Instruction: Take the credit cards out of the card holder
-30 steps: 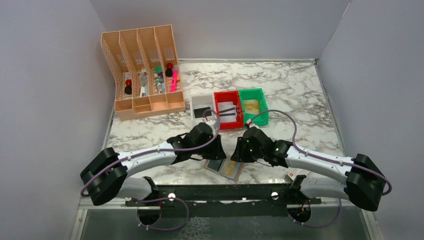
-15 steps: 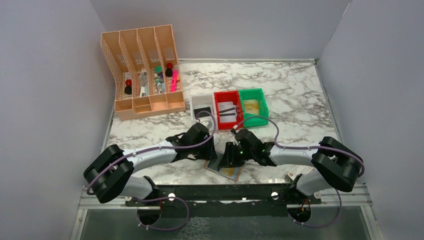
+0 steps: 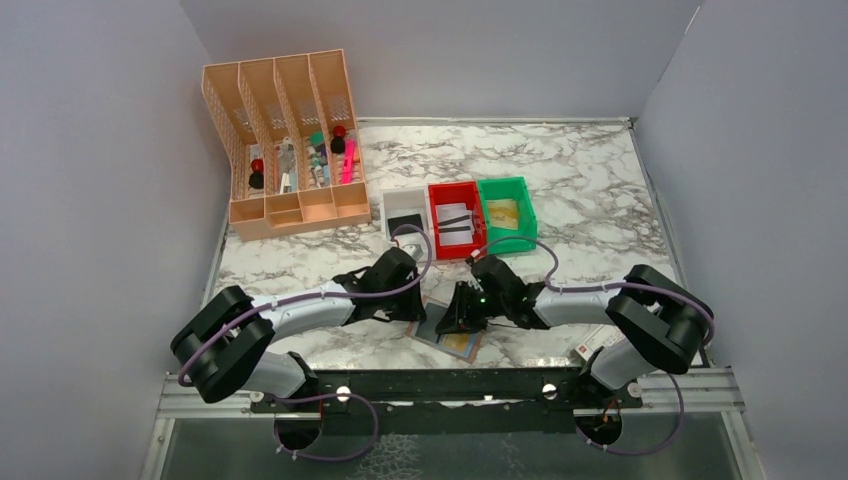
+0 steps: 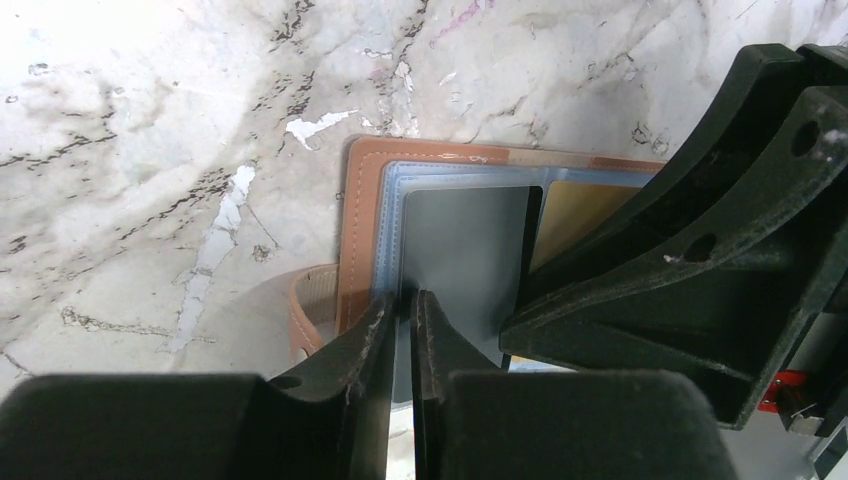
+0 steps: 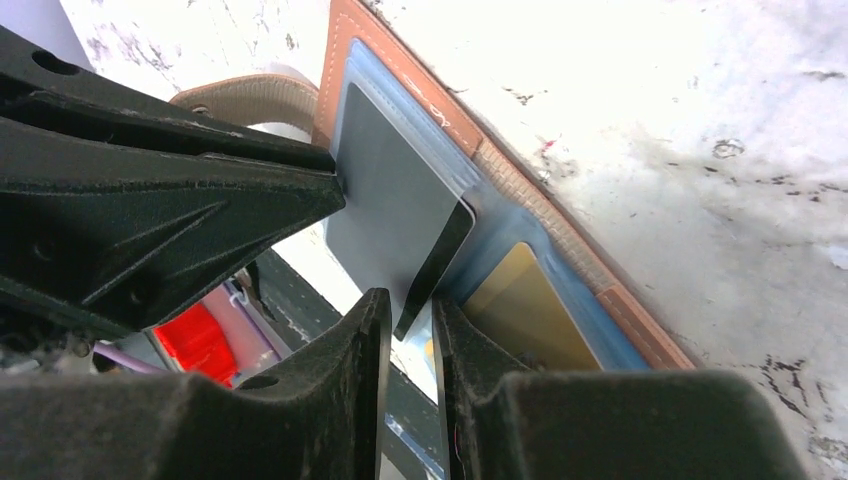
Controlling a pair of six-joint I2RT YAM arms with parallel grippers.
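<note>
My left gripper (image 4: 402,300) clamps the flat brown leather card holder (image 4: 360,230); my right gripper (image 5: 410,300) is closing on the dark plastic card (image 5: 395,210), still in its pocket; the tan-gold card (image 5: 515,300) sits pocketed.

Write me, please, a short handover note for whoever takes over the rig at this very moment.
Left claw: closed on an edge of the wallet, which lies open on the table between the arms.
Right claw: still closing on an edge of the dark card, which is not yet clear of the wallet.
Gold card: in its pocket beside the dark one, no claw on it.
Done: left grip set.
Left: pull out the dark card, then the gold card.
</note>
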